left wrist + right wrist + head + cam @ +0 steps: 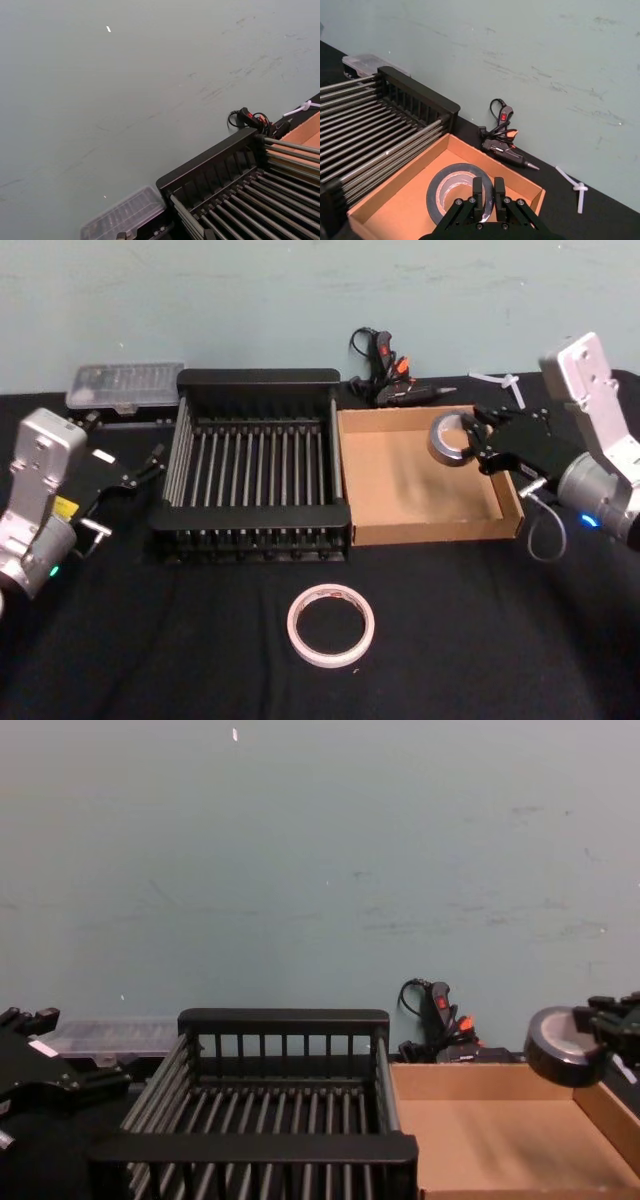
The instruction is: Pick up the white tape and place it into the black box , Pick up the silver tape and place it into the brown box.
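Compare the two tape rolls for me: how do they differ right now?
The silver tape is dark grey and thick; the white tape is pale and thin-walled. The silver tape is held in the right claw above the brown box; the white tape lies flat on the black table in front of the black box. Both are round rolls with open cores.

Legible text: none found on any item. The white tape [331, 625] carries small printed marks too small to read. A yellow label on the left arm is likewise unreadable.
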